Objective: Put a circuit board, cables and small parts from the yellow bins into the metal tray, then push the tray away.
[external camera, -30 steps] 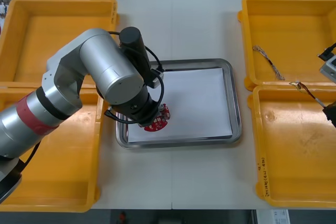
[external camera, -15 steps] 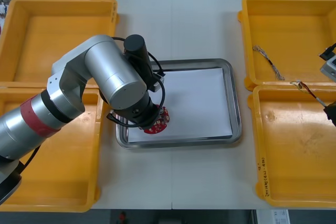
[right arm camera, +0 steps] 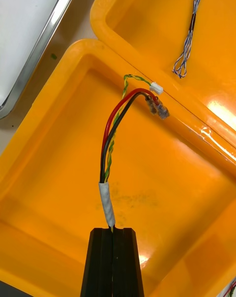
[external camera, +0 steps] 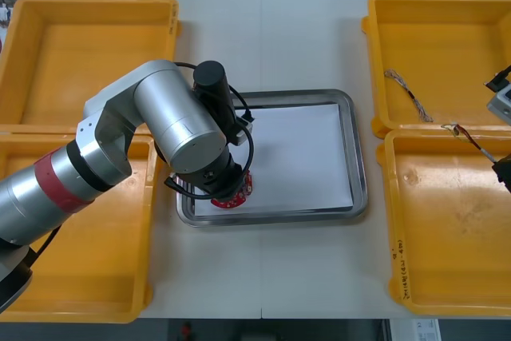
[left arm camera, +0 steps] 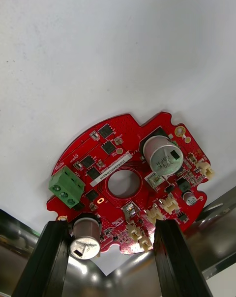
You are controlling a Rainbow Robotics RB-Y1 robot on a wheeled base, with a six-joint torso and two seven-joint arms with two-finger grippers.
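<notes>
The left gripper (left arm camera: 110, 224) is down over the near left corner of the metal tray (external camera: 358, 157). Its fingers stand apart, astride the near edge of the red circuit board (left arm camera: 105, 152). The board is at the tray's white inside, just by the rim; I can't tell whether it touches. From above, the left arm (external camera: 172, 129) covers the fingers and most of the board, while the wrist camera shows both plainly. The right gripper (right arm camera: 112, 230) hangs over the near right bin (external camera: 447, 229), pinched together on a red and yellow cable (right arm camera: 110, 130). A blue and white cable (external camera: 407, 95) lies in the far right bin (external camera: 439, 45).
</notes>
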